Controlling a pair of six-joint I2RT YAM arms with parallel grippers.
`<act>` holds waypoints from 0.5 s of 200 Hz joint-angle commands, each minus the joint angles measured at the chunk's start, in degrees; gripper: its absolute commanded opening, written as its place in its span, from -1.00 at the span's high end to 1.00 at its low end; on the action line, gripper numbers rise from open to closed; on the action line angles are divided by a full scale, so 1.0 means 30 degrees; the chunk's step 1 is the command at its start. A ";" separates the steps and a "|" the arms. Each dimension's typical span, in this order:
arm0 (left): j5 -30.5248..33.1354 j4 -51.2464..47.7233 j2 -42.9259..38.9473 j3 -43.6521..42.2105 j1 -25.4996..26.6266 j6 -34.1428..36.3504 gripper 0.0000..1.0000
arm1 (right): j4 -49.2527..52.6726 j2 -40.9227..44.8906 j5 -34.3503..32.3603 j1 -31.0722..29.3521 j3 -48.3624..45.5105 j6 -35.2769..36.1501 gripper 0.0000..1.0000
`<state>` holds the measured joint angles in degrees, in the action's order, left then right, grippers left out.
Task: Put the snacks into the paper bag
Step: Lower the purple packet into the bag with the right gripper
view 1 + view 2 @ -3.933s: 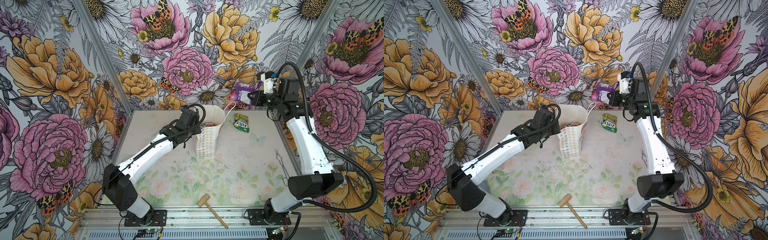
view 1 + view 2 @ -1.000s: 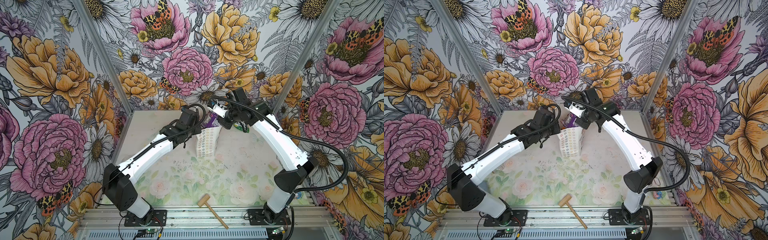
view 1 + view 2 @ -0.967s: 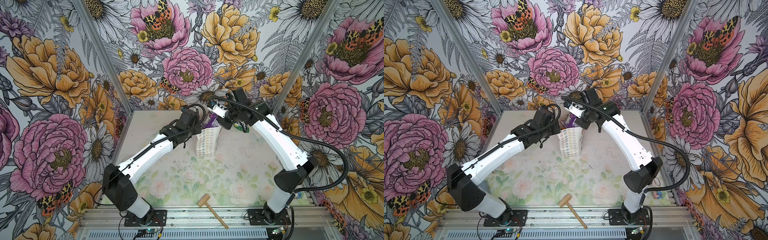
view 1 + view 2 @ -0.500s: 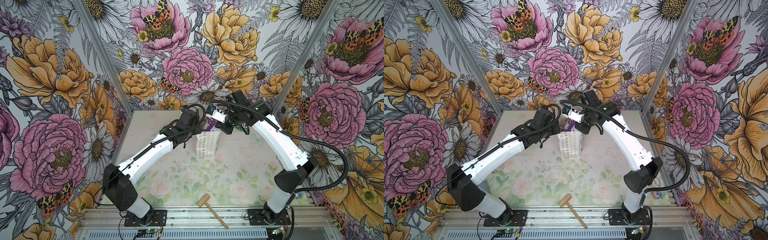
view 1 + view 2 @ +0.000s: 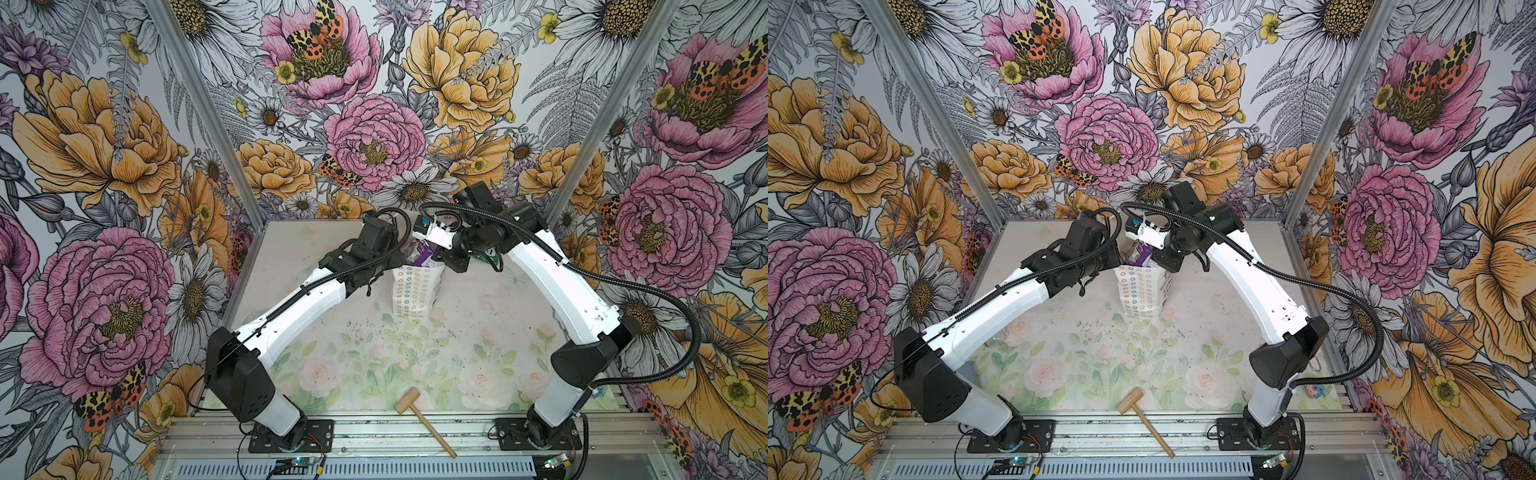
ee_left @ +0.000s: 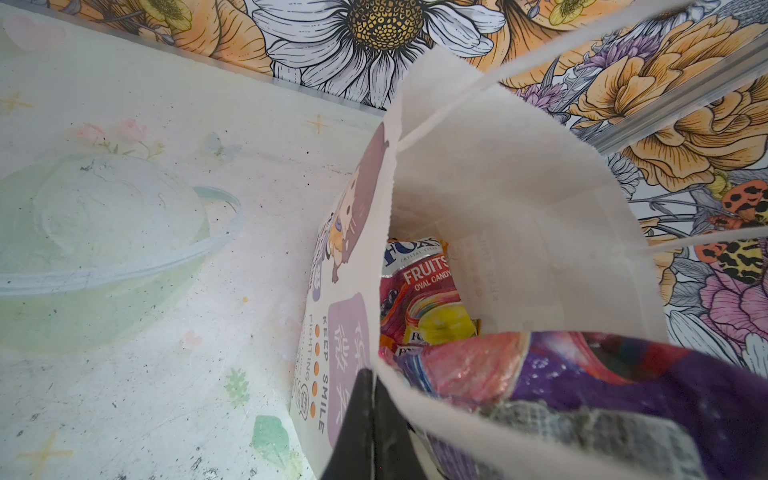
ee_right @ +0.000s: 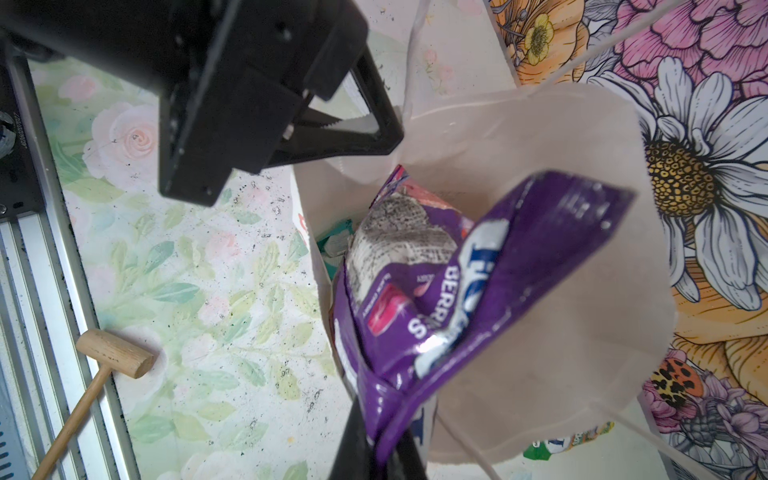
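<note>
The walls (image 5: 124, 145) are loud with printed flowers and the table (image 5: 374, 365) has a pale rose print.

Your right gripper (image 7: 380, 444) is shut tight on one edge of the purple packet (image 7: 457, 282). The packet hangs tilted across the mouth of the bag (image 7: 561, 158), with its far end past the rim. You can't tell from here how deep it goes.

If you let go now, the crumpled packet may catch on the near rim and flop out onto the table rather than drop in. It looks nearly as wide as the mouth. If you push it lower instead, the gripper leans on a thin paper wall, and a bag this light could fold or tip.

Your left gripper (image 7: 374, 129) is pinched shut on the rim on its own side, holding the mouth open. The two grippers sit close, so a careless turn of the right wrist could knock them together or tug the rim out of that pinch. If that happens, the mouth sags shut.

Watch the cords (image 6: 540, 54) too. They hang loose by the opening and could snag a finger as you back out.

Inside the bag lie a pink-red packet (image 6: 419, 299) and a teal packet (image 7: 336, 237), and a tipped bag would spill them.

The green packet (image 7: 552, 446) lies on the table just to the right of the bag, not yet in. The mallet (image 5: 424, 419) sits well apart at the front edge and needs no attention.
</note>
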<state>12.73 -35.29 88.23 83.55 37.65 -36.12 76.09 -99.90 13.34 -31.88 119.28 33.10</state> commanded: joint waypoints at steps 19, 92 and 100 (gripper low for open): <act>-0.0113 0.0542 -0.0287 0.0158 -0.0179 -0.0148 1.00 | 0.0211 -0.0447 0.0642 -0.0360 0.0604 0.0126 1.00; -0.0113 0.0542 -0.0258 0.0211 -0.0113 -0.0177 1.00 | 0.0328 -0.1029 -0.0019 -0.0448 0.1440 0.1469 1.00; -0.0113 0.0535 -0.0258 0.0202 -0.0128 -0.0178 1.00 | 0.0360 -0.1112 -0.0295 -0.0448 0.1521 0.1752 1.00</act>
<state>12.75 -35.31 88.23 83.55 37.63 -36.12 76.55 -102.19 13.06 -32.45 121.67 35.48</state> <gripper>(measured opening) 0.050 0.067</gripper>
